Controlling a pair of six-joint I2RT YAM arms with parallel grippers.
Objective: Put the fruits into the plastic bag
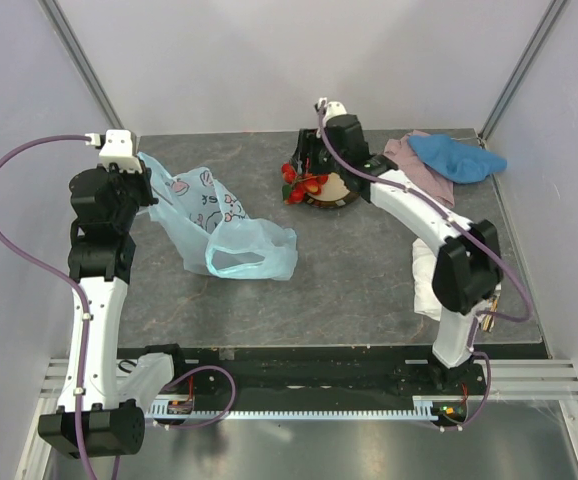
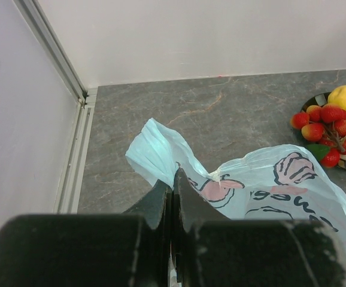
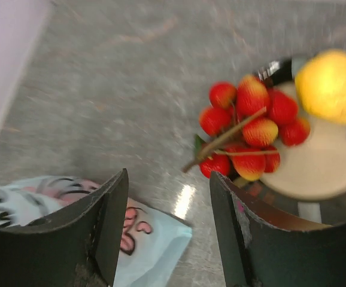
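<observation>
A dark grey, marble-veined table [image 1: 349, 280] is filling the floor of a plain white booth. Pale walls [image 1: 269, 60] are closing it in at the back and on both sides. Metal frame posts [image 1: 84, 60] are running up the back corners, and a slotted rail [image 1: 299, 405] is lying along the near edge by the arm bases.

The left gripper [image 2: 172, 179] is pressing its jaws fully together, with a fold of the plastic bag [image 2: 269, 185] caught between them. The rest of the light-blue bag is spilling out ahead and to the right of those jaws. It is lying crumpled on the stone-look surface, with an opening gaping at the end farthest from them.

The right gripper [image 3: 168, 176] is hanging above the table with its jaws spread wide and nothing between them. The fruits [image 1: 304, 182] are resting on a dark-rimmed beige plate [image 3: 316, 179], ahead and to the right of these jaws. A cluster of red berries [image 3: 251, 128] on a stem is lying nearest the fingertips and overlapping the plate's rim. A yellow lemon [image 3: 331, 86] is sitting farther off behind them. A corner of the bag is showing beneath the left-hand jaw. The right wrist view is blurring, so finer detail cannot be told.

Off to the right of the right gripper, in the table's back corner, a blue cloth [image 1: 459, 158] is lying on top of a pink cloth [image 1: 409, 160].
</observation>
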